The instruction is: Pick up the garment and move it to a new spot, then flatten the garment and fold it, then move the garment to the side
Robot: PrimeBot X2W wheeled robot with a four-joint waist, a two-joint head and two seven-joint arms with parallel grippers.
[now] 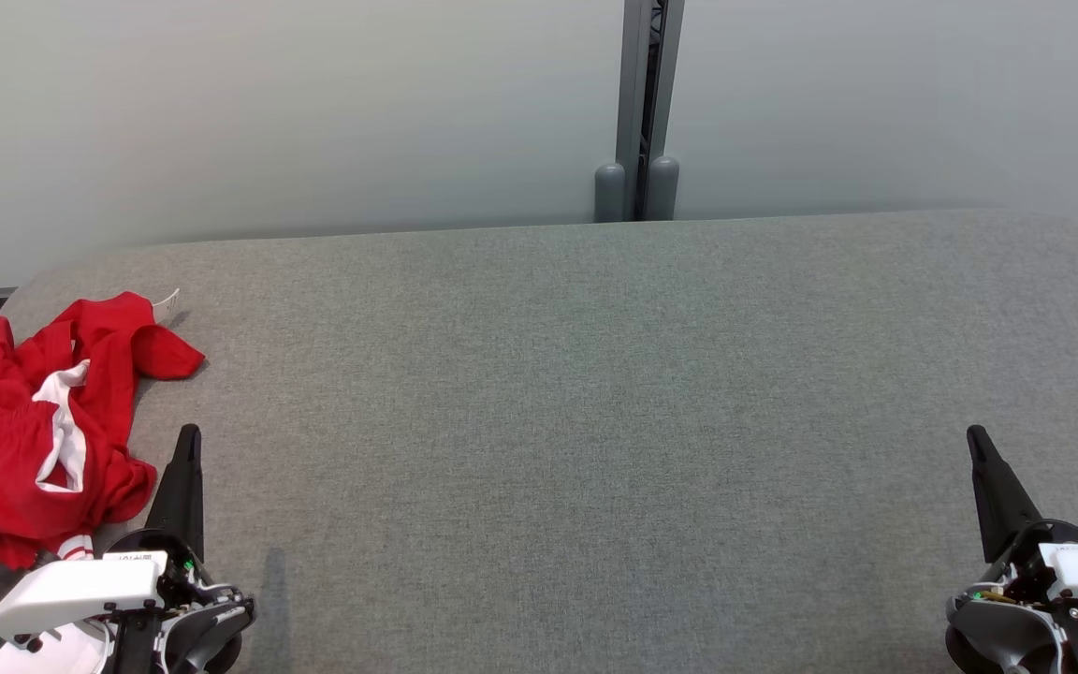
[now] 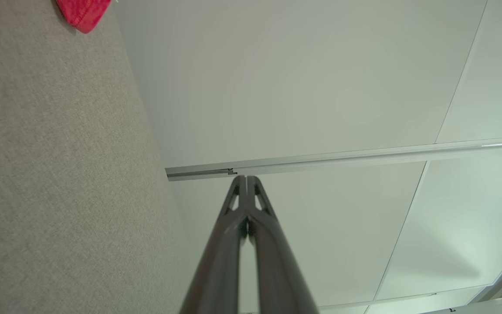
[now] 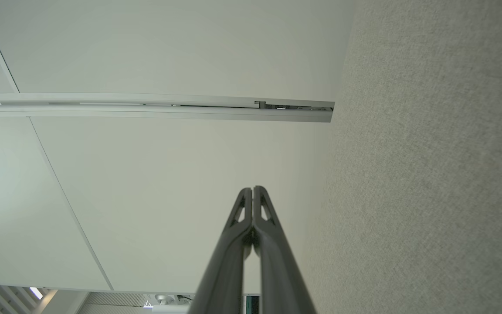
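Note:
A red garment [image 1: 24,421] with white trim lies crumpled at the left edge of the grey fabric table [image 1: 576,421]; a corner of the garment [image 2: 83,15] shows at the top left of the left wrist view. My left gripper [image 1: 188,440] rests just right of the garment's near part, fingers pressed together and holding nothing. In its wrist view the left gripper [image 2: 245,179] points at the pale wall. My right gripper [image 1: 976,438] stands at the near right, far from the garment, also shut and empty. The right gripper [image 3: 253,189] shows its tips touching.
A pale wall stands behind the table, with a grey metal post [image 1: 640,112] at the back middle. The table's rounded corners lie at the far left and far right. A wide stretch of grey cloth surface lies between the two arms.

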